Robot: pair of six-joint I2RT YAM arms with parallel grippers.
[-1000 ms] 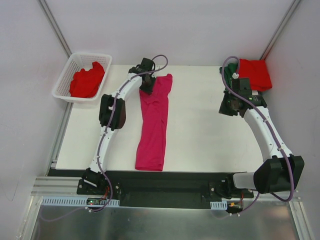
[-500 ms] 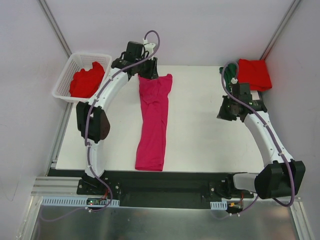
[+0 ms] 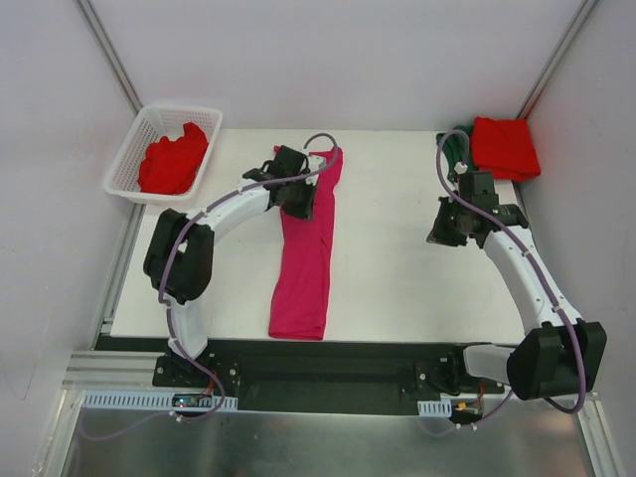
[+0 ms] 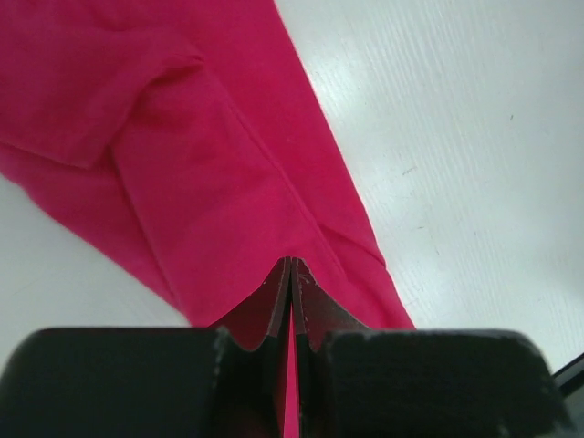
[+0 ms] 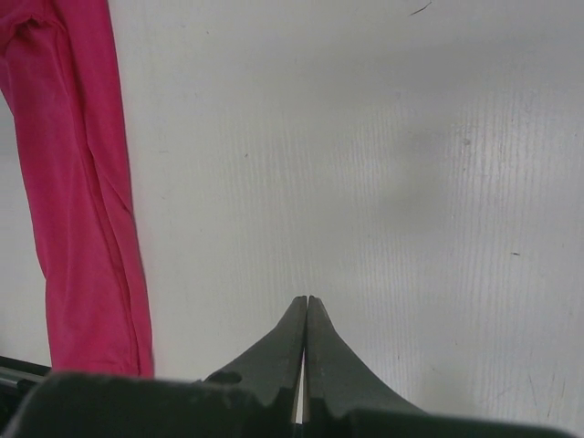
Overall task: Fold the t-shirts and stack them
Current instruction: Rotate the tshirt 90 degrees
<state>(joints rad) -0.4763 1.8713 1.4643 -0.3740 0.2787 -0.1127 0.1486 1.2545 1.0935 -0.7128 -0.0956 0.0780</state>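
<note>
The magenta-pink t-shirt (image 3: 303,258) lies as a long narrow strip on the white table (image 3: 397,288), running from the back edge to the front edge. My left gripper (image 3: 301,204) is shut just above its upper part. In the left wrist view the closed tips (image 4: 292,262) sit over flat pink cloth (image 4: 210,155) with nothing visibly pinched. A red t-shirt (image 3: 505,147) lies folded at the back right on the dark green one (image 3: 453,151). My right gripper (image 3: 442,234) is shut and empty over bare table (image 5: 383,164), and the pink shirt (image 5: 87,210) shows at the left of its view.
A white lattice basket (image 3: 123,161) stands off the table's back left corner and holds a crumpled red t-shirt (image 3: 174,159). Grey walls close in the back and both sides. The arm bases sit on a black rail at the near edge.
My left arm has moved a little forward over the pink shirt's upper part. My right gripper has barely shifted. The shirts have not moved.
</note>
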